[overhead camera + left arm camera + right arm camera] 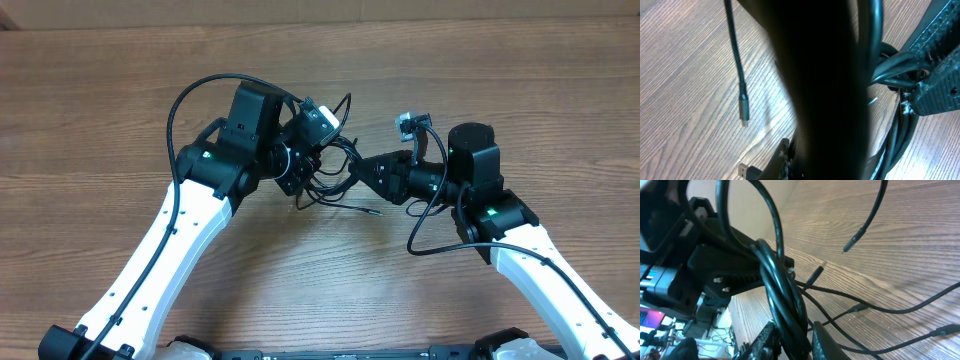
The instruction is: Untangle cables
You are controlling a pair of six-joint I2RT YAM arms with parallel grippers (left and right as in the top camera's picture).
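While tangled, cables [782,295] clenched in left end effector [310,180] and right end effector [796,342].

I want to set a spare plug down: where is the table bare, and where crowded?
Bare wood: the far strip of table beyond both arms, the sides outside the left arm and right arm, and the near wedge between them. Crowded: the middle, where the cables bunch and trail.

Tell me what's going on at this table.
Two robot arms are untangling thin black cables. The left tool is shut on their twisted middle, held up off the wooden table. The right tool pinches the same twist close beside it. Several loose plug ends hang free or trail on the wood.
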